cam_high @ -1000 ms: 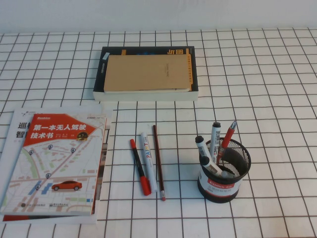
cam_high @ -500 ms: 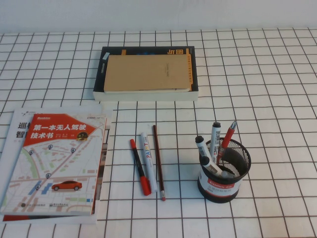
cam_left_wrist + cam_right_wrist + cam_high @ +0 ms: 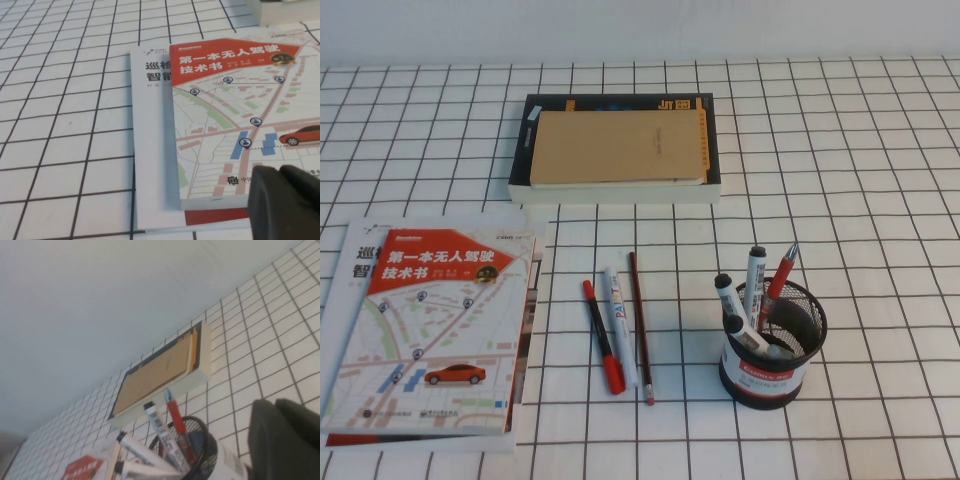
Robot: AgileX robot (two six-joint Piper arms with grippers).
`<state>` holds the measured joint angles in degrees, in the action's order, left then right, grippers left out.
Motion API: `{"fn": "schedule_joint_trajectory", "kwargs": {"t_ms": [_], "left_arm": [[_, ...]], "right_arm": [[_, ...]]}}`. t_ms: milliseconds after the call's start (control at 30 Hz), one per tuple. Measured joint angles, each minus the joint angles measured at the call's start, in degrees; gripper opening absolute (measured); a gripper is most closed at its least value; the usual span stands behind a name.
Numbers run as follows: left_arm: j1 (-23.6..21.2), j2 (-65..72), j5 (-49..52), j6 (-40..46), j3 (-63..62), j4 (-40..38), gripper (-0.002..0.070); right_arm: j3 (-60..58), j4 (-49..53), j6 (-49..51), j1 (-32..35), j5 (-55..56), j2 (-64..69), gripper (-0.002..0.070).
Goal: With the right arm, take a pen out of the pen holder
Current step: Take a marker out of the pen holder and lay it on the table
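A black mesh pen holder stands on the gridded table at the front right. A red pen and three white markers with black caps stick out of it. Neither arm shows in the high view. In the right wrist view the right gripper is shut and empty, just beside and above the pen holder, with the red pen and a marker close by. The left gripper is shut, empty, and hovers over the near edge of the map-cover book.
A red pen, a white marker and a dark red pencil lie side by side left of the holder. Two books lie stacked at the front left. A tan book on a black one lies at the back centre.
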<state>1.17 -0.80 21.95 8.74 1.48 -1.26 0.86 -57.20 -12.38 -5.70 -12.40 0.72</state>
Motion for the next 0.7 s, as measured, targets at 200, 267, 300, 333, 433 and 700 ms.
{"fn": "schedule_joint_trajectory", "kwargs": {"t_ms": [200, 267, 300, 333, 433, 700], "left_arm": [[0.0, 0.0, 0.0, 0.0, 0.0, 0.0, -0.0004], [0.0, 0.0, 0.0, 0.0, 0.0, 0.0, -0.0004], [0.0, 0.0, 0.0, 0.0, 0.0, 0.0, -0.0004], [0.0, 0.0, 0.0, 0.0, 0.0, 0.0, -0.0004], [0.0, 0.0, 0.0, 0.0, 0.0, 0.0, -0.0004], [0.0, 0.0, 0.0, 0.0, 0.0, 0.0, -0.0004]], "right_arm": [[10.9, 5.6, -1.0, 0.0, -11.9, 12.6, -0.0016], [14.8, 8.5, -1.1, 0.0, -16.9, 17.8, -0.0016], [16.9, 10.3, -1.1, 0.0, -19.2, 20.6, -0.0016], [18.9, 11.9, -1.1, 0.0, -21.4, 23.5, -0.0016], [24.1, 15.7, -2.6, 0.0, -26.2, 31.2, -0.0016], [31.3, 16.4, -12.1, 0.0, -29.9, 45.3, -0.0016]]}}
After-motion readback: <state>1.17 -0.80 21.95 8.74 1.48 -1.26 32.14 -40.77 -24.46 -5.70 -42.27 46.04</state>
